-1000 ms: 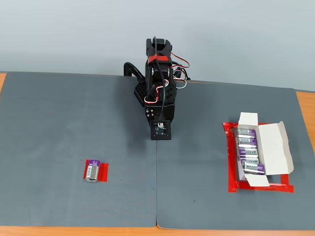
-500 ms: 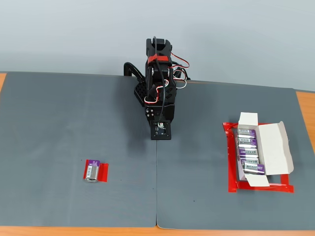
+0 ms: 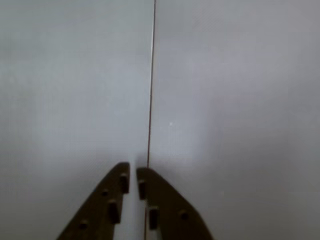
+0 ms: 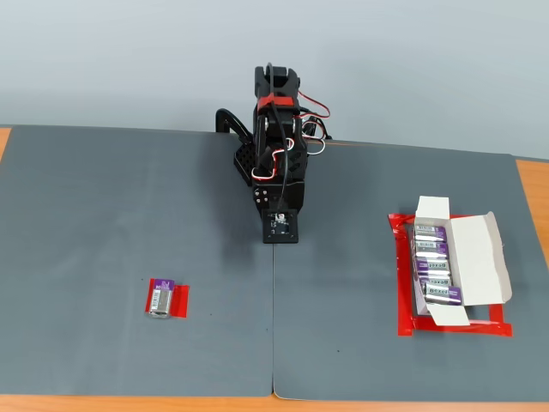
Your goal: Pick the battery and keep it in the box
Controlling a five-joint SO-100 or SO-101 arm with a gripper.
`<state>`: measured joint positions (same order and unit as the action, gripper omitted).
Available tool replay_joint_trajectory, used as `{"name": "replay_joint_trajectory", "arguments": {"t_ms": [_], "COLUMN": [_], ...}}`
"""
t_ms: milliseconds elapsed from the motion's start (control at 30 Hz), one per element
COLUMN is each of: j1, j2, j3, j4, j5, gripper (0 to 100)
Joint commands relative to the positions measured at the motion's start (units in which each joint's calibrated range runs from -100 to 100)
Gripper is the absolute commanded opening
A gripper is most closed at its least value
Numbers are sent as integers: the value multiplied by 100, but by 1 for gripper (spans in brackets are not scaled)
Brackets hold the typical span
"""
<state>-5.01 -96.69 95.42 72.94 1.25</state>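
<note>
The battery (image 4: 159,299), a silver cell with a purple band, lies on a small red tape patch at the left front of the grey mat in the fixed view. The white box (image 4: 477,257) sits open at the right, holding several purple-labelled cells (image 4: 433,263). My gripper (image 4: 280,235) hangs at the folded arm in the middle back, far from both. In the wrist view the gripper (image 3: 133,171) is shut with nothing between its dark fingers, above bare mat. Neither battery nor box shows in that view.
A red tape rectangle (image 4: 403,292) frames the box. A seam (image 4: 273,335) between the two grey mats runs front to back under the arm, and the same seam (image 3: 150,90) shows in the wrist view. Orange table edge (image 4: 129,402) borders the front.
</note>
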Motion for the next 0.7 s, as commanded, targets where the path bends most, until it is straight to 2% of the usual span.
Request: {"name": "replay_joint_trajectory", "arguments": {"t_ms": [0,367,667], "j1": [20,80,975], "j2": [635,3272,4840], "j3": [-564,-2265,-3929], "j4": [-324,-1166,-1166], "j5": [8,19,19], "gripper": [2,2,2]}}
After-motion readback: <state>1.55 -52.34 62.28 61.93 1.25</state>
